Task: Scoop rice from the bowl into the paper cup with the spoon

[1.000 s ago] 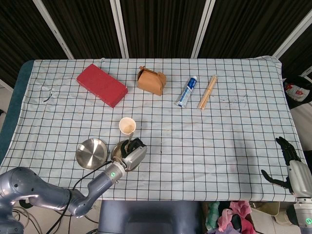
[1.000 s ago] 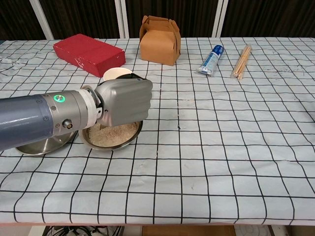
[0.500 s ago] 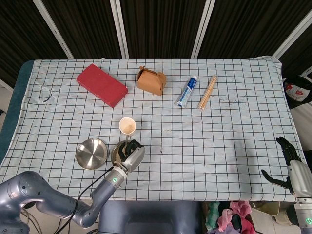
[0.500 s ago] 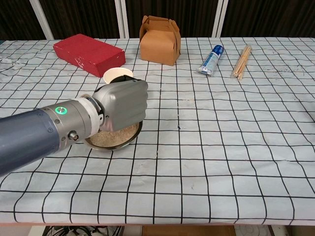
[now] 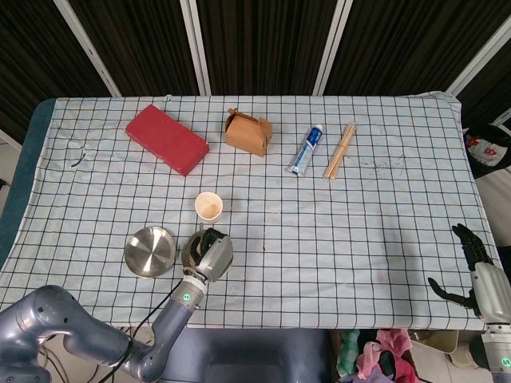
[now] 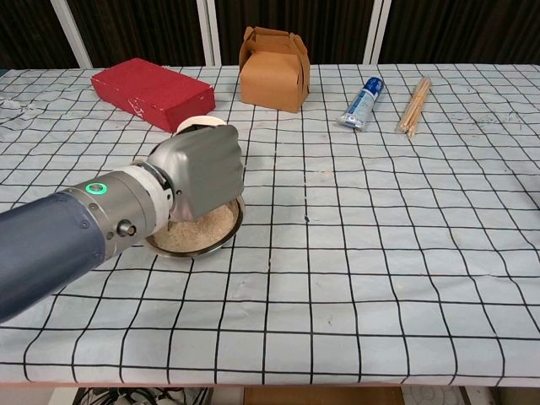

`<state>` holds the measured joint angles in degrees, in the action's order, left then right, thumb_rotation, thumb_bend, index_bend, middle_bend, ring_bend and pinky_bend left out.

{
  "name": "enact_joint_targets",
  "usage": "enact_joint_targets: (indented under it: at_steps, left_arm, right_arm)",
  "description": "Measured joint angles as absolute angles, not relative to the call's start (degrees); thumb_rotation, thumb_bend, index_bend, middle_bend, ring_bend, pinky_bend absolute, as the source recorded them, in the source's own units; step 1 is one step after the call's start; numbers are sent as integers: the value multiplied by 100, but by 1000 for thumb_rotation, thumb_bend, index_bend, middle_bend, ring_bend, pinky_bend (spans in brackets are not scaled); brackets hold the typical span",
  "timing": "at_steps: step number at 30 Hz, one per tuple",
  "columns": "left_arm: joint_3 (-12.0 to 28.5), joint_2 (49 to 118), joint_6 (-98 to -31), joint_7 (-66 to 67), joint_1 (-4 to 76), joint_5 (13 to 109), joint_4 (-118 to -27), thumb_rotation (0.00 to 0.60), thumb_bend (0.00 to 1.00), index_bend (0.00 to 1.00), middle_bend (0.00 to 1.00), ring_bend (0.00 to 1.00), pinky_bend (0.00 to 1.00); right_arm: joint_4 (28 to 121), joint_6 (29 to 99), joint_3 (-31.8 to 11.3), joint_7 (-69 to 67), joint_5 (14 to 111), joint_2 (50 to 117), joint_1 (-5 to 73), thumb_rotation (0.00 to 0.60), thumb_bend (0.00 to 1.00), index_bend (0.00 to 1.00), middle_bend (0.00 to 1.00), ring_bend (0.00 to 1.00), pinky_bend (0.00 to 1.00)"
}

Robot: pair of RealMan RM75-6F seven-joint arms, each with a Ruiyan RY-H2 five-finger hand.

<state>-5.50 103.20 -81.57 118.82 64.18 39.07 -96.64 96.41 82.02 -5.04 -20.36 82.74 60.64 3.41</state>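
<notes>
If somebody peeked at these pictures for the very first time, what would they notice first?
Probably the big grey left hand, curled over the bowl of rice at the near left of the table. Just behind it stands the little paper cup. At the far edge, the bright red box and the brown carton catch the eye too.

red box point(image 5: 166, 138) | brown carton point(image 5: 247, 132) | toothpaste tube point(image 5: 306, 149) | chopsticks point(image 5: 339, 150) | empty steel dish point(image 5: 151, 251)
</notes>
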Motion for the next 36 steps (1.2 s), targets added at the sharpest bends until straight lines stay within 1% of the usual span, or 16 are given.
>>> enact_joint_targets:
  at_steps: [6,18,25,36]
  left_arm:
    - [-425,10358,-8434,11634,6244,3759,-9713,600,490,806,1000,1000,1000]
    - [-111,10378,-8613,10884,6000,3723,-9677,600,492,807,1000,1000,1000]
    - [158,10431,-8659,10489,5859,3576,-9624,600,493,807,1000,1000,1000]
    - [208,10574,-8632,10399,5865,3600,-9445,600,493,807,1000,1000,1000]
  right_arm:
    - [9645,8203,-507,-2039,8269,6060,338,600,195,0,0,0,183]
    - [9642,8214,-511,-2031,8270,6063,334,600,196,0,0,0,183]
    - [9642,8221,-510,-2033,8274,6060,329,600,196,0,0,0,183]
    - [9642,8226,-512,-2034,8273,6061,325,600,196,0,0,0,183]
